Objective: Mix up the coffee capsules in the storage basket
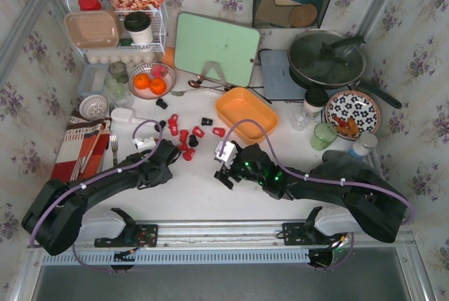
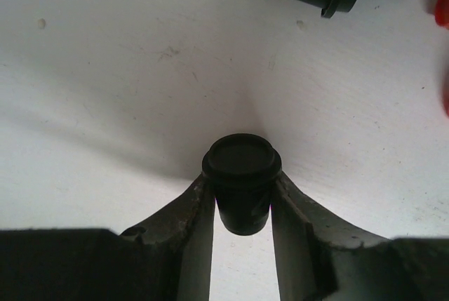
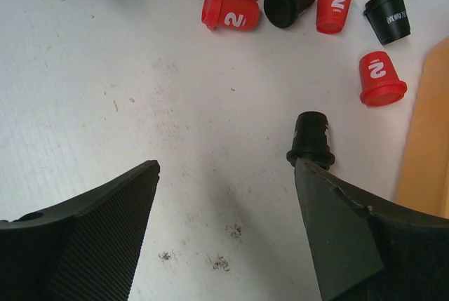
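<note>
The orange storage basket (image 1: 245,113) stands empty at mid-table; its edge shows at the right of the right wrist view (image 3: 428,139). Red and black coffee capsules (image 1: 186,136) lie scattered on the white table to its left. My left gripper (image 2: 240,196) is shut on a black capsule (image 2: 242,171), held by its body with the lid facing up; in the top view it sits beside the cluster (image 1: 172,151). My right gripper (image 3: 226,168) is open and empty over bare table (image 1: 226,172). A black capsule (image 3: 311,138) lies at its right fingertip. Red capsules (image 3: 231,12) and black ones (image 3: 388,17) lie ahead.
A green cutting board (image 1: 216,47), a lidded pan (image 1: 326,59) and a white wire rack (image 1: 112,27) stand at the back. A bowl of oranges (image 1: 151,82), a patterned plate (image 1: 352,113), a green cup (image 1: 323,135), a fork (image 1: 114,148) and a striped cloth (image 1: 81,143) flank the work area.
</note>
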Controlling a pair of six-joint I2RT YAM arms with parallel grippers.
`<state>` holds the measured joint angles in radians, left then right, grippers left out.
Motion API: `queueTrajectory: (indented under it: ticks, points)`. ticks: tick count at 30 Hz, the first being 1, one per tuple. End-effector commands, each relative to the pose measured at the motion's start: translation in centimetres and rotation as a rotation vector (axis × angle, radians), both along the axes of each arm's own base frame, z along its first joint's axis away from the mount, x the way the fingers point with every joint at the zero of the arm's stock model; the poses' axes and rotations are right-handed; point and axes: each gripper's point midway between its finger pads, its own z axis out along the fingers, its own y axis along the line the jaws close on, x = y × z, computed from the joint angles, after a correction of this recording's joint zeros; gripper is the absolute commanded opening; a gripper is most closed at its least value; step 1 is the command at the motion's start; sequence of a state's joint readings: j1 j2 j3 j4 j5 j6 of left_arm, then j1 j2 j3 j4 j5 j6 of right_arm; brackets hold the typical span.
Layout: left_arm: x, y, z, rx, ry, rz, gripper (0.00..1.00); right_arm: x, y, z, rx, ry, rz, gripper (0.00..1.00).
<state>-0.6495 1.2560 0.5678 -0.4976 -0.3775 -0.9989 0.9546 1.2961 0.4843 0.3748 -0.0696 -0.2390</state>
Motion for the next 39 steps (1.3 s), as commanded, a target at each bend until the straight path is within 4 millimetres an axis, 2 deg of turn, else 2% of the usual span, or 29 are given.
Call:
queueTrajectory:
  ticks: [1, 11, 18, 22, 32, 39]
  points:
    - [-0.2, 0.2, -0.5, 0.003, 0.009, 0.006, 0.33, 0.3, 0.3, 0.5, 0.011, -0.019, -0.001, 0.85]
    - [-0.1, 0.2, -0.4, 0.003, -0.001, 0.001, 0.22, 0.2, 0.4, 0.2, -0.001, -0.016, 0.004, 0.86]
    - [0.2, 0.0, 0.5, -0.017, -0.041, -0.039, 0.11, 0.2, 0.4, 0.1, -0.009, -0.016, 0.003, 0.86]
    - [0.4, 0.0, 1.3, -0.028, -0.08, -0.058, 0.09, 0.2, 0.4, -0.2, -0.019, -0.009, 0.004, 0.87]
    - [1.7, -0.9, 4.5, -0.058, -0.205, -0.192, 0.04, 0.1, 0.5, 0.0, -0.011, -0.017, 0.009, 0.87]
    - [2.7, -2.6, 6.9, -0.088, -0.276, -0.327, 0.0, -0.2, 0.6, 0.1, 0.009, -0.044, 0.028, 0.88]
